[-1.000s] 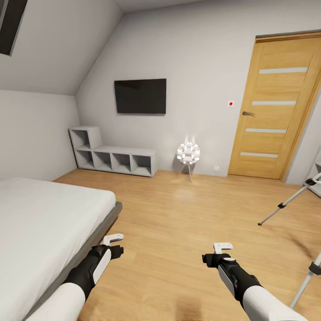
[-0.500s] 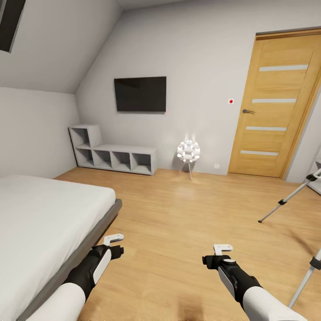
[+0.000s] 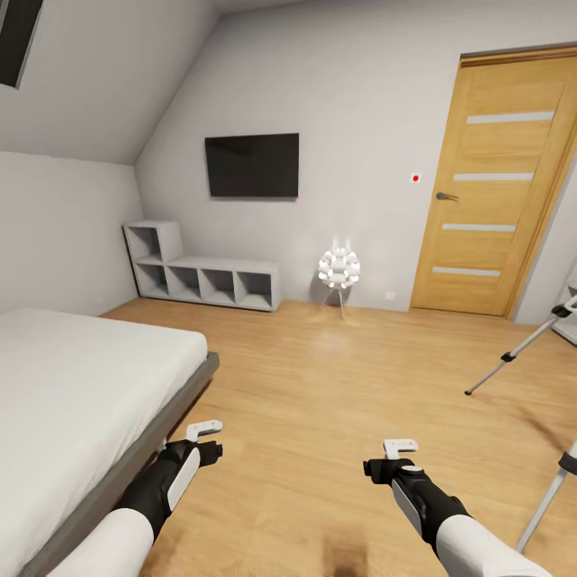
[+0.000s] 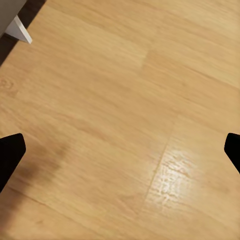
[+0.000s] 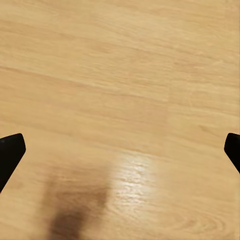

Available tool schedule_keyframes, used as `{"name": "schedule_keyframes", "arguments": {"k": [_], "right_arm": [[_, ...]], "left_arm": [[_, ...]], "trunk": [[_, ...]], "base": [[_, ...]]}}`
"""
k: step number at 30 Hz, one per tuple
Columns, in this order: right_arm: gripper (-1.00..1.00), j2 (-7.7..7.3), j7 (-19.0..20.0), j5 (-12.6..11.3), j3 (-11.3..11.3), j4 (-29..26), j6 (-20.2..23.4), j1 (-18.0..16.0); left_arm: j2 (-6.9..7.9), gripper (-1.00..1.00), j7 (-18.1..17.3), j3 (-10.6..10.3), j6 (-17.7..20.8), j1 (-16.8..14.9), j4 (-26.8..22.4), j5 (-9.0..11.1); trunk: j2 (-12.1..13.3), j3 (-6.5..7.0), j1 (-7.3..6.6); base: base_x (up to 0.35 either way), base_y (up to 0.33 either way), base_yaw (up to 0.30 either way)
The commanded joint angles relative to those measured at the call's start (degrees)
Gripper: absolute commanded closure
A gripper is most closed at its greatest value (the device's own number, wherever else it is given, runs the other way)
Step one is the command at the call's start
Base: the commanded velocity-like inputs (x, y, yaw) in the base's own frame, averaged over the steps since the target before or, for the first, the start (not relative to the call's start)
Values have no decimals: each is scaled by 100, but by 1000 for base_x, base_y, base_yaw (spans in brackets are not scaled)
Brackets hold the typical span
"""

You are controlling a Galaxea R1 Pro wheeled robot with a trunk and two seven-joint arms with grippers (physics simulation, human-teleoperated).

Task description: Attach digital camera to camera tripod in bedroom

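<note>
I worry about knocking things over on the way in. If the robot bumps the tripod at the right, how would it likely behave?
The camera tripod stands on thin silver legs splayed wide over the wood floor, so it probably feels light and stiff. A nudge might slide a foot on the glossy planks rather than bend anything. Its head is cut off by the picture's edge, so top-heaviness cannot be judged.

A: Where is there room to pass?

B: Straight ahead at 12 o'clock the plank floor [image 3: 320, 385] lies bare up to the floor lamp [image 3: 338, 270] by the far wall. Both grippers hang over bare planks, jaws spread wide.

A: And what stands in the way?

B: The bed [image 3: 72, 401] fills 9 o'clock, its edge just beside the left gripper [image 3: 204, 433]. At 3 o'clock the camera tripod [image 3: 521, 353] splays its legs across the floor, one near the right gripper [image 3: 399, 447]. The cube shelves [image 3: 200, 276] sit at 11 o'clock against the wall.
</note>
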Motion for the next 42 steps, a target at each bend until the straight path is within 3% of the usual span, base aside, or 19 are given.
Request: {"name": "schedule_keyframes", "arguments": {"k": [1, 20, 27, 30, 31, 32, 34, 35, 36, 38, 39, 42], "right_arm": [[-100, 1, -10, 13, -3, -13, 36, -1], [-100, 2, -9, 13, -3, -13, 20, -1], [-100, -68, 143, 28, -7, -114, 170, -3], [-100, -87, 734, -12, -45, -338, 723, -7], [-100, -97, 1359, -78, -76, -830, 1309, -8], [-100, -106, 1775, -123, -93, -1275, 1760, -9], [-100, -139, 2334, -164, -125, -1981, 2439, -9], [-100, -257, 2781, -185, -199, -2569, 2998, -9], [-100, -377, 3026, -196, -266, -2829, 3277, -10], [-100, -506, 3257, -209, -323, -2995, 3465, -10], [-100, -628, 3491, -221, -360, -3102, 3595, -10], [-100, -779, 3864, -231, -395, -3192, 3722, -10]], "left_arm": [[2, -100, 48, -20, 19, -2, -9, 60], [2, -100, 48, -20, 22, -2, -18, 60], [19, -100, 10, -21, 55, -2, -84, 116], [36, -100, -159, -28, 133, -2, -109, 504], [77, -100, -416, -33, 236, -5, -121, 926], [143, -100, -662, -37, 333, -4, -133, 1224], [292, -100, -1134, -54, 487, -6, -194, 1607], [476, -100, -1696, -70, 593, -7, -321, 1874], [592, -100, -2095, -77, 638, -5, -408, 1983], [680, -100, -2486, -83, 668, -4, -470, 2053], [738, -100, -2843, -87, 689, -3, -512, 2098], [787, -100, -3256, -93, 712, -6, -554, 2133]], "trunk": [[-44, -24, 21], [-806, -366, 439], [-816, -521, 457], [-820, -587, 464], [-821, -609, 467], [-822, -631, 470], [-825, -676, 475], [-826, -698, 477], [-828, -720, 480], [-830, -764, 485], [-832, -786, 488], [-836, -853, 495]], "base": [[0, 0, 0], [0, 0, 0], [0, 0, 0], [0, 0, 0], [0, 0, 0], [0, 0, 0], [0, 0, 0], [0, 0, 0], [0, 0, 0], [0, 0, 0], [0, 0, 0], [0, 0, 0]]}}
